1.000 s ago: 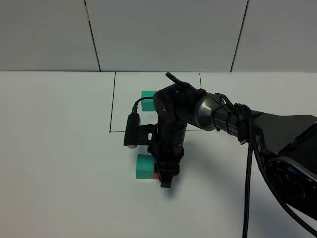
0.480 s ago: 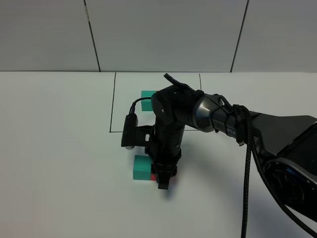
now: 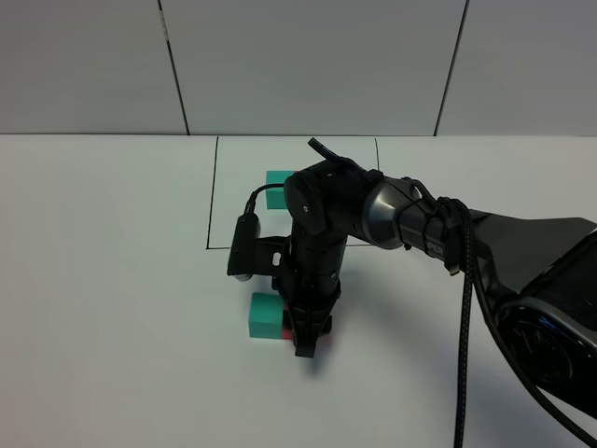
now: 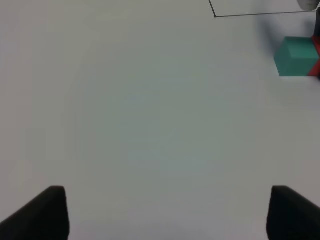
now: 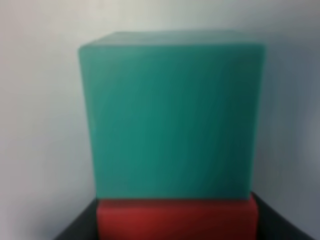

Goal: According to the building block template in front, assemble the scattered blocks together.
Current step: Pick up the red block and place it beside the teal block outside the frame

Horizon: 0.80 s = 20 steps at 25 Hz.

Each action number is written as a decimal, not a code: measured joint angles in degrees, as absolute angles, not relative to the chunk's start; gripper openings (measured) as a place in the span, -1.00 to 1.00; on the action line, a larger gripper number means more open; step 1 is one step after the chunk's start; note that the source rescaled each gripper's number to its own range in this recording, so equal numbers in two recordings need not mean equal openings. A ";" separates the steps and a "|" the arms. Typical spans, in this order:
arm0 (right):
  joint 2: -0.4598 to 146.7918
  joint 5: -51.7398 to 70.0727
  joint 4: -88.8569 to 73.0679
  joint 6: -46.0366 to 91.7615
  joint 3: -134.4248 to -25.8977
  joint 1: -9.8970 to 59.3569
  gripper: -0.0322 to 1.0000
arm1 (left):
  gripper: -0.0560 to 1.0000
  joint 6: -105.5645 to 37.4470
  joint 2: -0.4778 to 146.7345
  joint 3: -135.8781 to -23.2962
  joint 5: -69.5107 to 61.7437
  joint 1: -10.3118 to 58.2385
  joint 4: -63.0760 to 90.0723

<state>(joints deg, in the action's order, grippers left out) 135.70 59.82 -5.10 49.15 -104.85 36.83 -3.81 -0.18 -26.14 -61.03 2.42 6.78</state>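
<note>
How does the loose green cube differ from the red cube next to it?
The green cube is teal, the red cube red. The red cube sits between the fingers of the right end effector; the green cube lies outside them. From the high camera the green cube shows plainly, the red cube barely, under the arm. Both look equal in size and touch on the white table.

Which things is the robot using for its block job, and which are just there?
For the job: green cube, red cube, framed block template, right gripper.
Just there: white table, left gripper, wall.
</note>
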 joint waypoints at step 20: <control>135.70 61.17 -5.07 45.87 -106.43 37.24 0.93 | 0.62 -3.75 -0.18 -26.14 -61.03 2.42 6.78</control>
